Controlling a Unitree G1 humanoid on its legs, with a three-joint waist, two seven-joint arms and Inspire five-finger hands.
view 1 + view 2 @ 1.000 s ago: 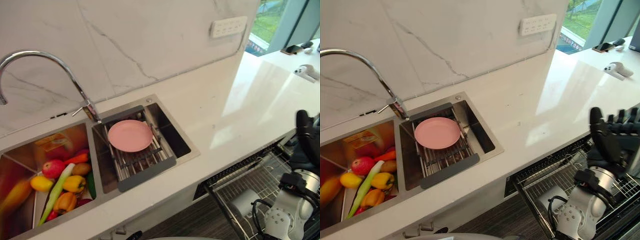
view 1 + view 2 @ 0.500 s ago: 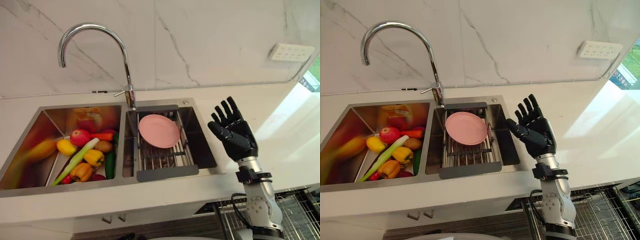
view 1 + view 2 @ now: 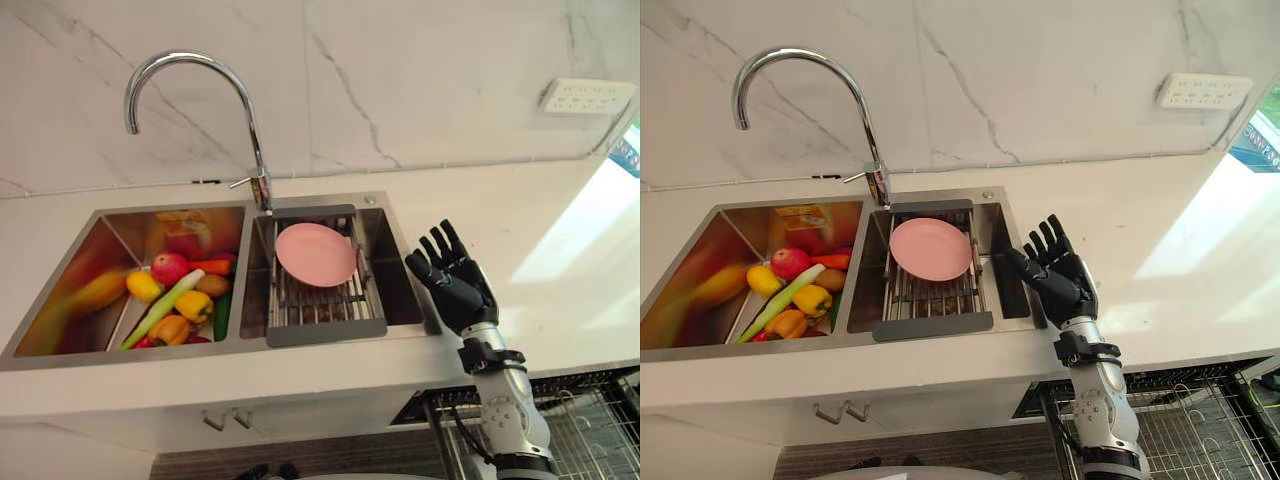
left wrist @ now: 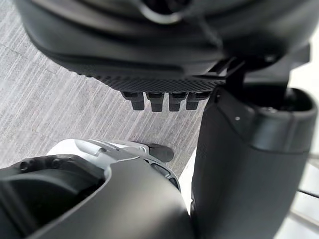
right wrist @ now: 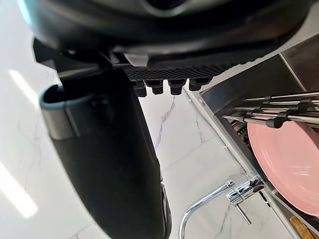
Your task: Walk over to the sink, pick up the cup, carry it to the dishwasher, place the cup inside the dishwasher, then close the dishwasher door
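Hovering rt hand (image 3: 455, 288), fingers straight & spread, just beside sink (image 3: 386, 250) w/ pink plate (image 3: 315, 254) (on rack (image 3: 322, 333)); left hand (image 4: 159, 82) relaxed.

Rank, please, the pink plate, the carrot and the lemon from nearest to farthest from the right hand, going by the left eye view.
From the right hand:
1. Pink plate, in the right basin, just left of the hand.
2. Carrot, in the left basin, near the divider.
3. Lemon, farther left in that basin.
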